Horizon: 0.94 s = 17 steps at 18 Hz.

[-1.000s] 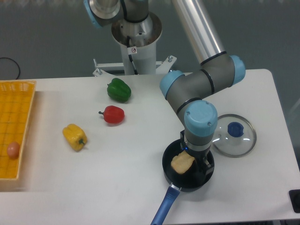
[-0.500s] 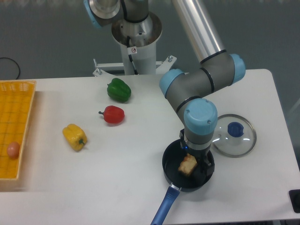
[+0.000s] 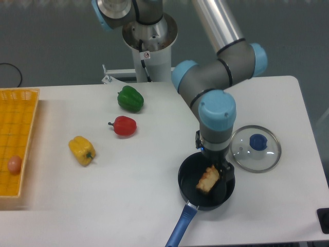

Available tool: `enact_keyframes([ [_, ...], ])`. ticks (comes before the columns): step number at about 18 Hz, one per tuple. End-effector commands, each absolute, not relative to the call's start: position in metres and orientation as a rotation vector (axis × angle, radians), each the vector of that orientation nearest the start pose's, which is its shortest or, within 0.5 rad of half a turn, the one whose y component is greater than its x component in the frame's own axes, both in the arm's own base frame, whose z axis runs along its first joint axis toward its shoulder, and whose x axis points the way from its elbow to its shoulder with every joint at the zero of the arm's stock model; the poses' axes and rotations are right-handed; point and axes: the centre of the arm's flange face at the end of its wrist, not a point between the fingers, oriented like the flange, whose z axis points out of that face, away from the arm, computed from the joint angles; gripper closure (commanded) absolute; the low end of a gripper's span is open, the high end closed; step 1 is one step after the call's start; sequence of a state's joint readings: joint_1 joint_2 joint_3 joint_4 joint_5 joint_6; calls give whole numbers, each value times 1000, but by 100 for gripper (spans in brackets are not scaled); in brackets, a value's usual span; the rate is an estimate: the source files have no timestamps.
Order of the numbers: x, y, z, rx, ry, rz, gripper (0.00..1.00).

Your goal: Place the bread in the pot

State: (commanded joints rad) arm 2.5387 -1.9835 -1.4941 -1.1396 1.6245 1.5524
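Black pot (image 3: 190, 188) w/ bread (image 3: 207, 179) inside, jaws apparently just above it

robot lab, arm (image 3: 216, 77) bolted to white table (image 3: 128, 195), toy peppers (image 3: 123, 125)

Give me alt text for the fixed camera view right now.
The bread lies inside the black pot near the table's front edge, with the arm's gripper just above it, its fingers hard to make out. A glass lid sits right of the pot; green, red and yellow peppers lie to the left beside a yellow basket.
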Motion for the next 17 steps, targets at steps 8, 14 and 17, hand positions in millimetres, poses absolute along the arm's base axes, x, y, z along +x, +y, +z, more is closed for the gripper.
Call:
enact_keyframes([
  [8, -484, 430, 355, -2863, 1386, 125, 0],
  [14, -504, 406, 353, -2875, 1384, 100, 0],
  [17, -503, 406, 345, -2872, 1381, 81, 0],
])
